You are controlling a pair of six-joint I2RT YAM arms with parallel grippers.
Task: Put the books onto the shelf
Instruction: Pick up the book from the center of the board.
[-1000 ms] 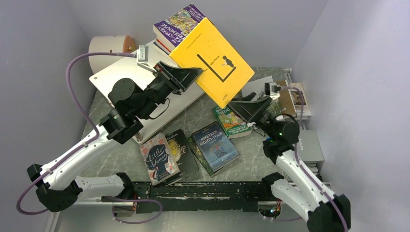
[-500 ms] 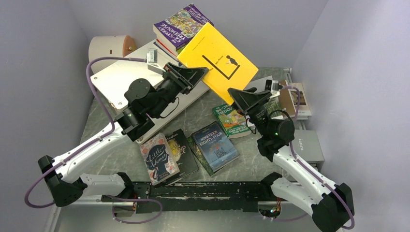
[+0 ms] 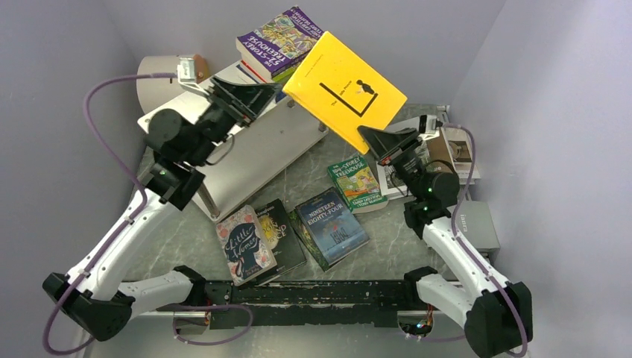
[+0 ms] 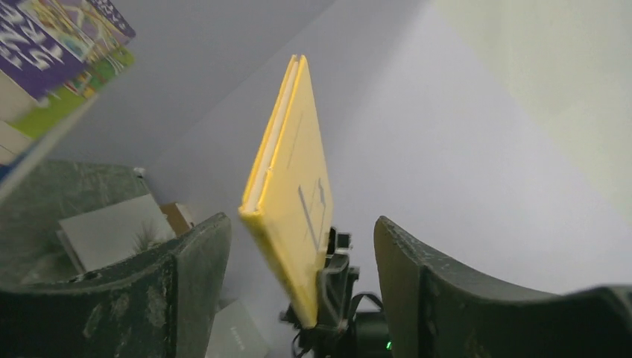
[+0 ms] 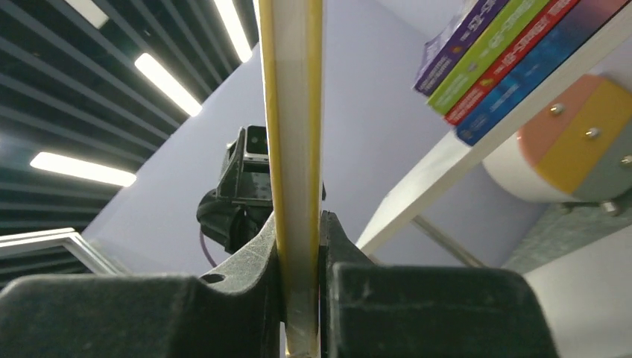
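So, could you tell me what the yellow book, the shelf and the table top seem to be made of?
The yellow book looks like a thin paperback: matte card cover, pale page edges. The shelf has smooth white boards, likely painted or laminated wood. The table top is grey-green with pale veining, marble or a stone-look laminate; cannot tell which.

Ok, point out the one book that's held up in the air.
The yellow book, clamped from below by the right gripper. Little Women and Nineteen Eighty-Four lie flat on the table.
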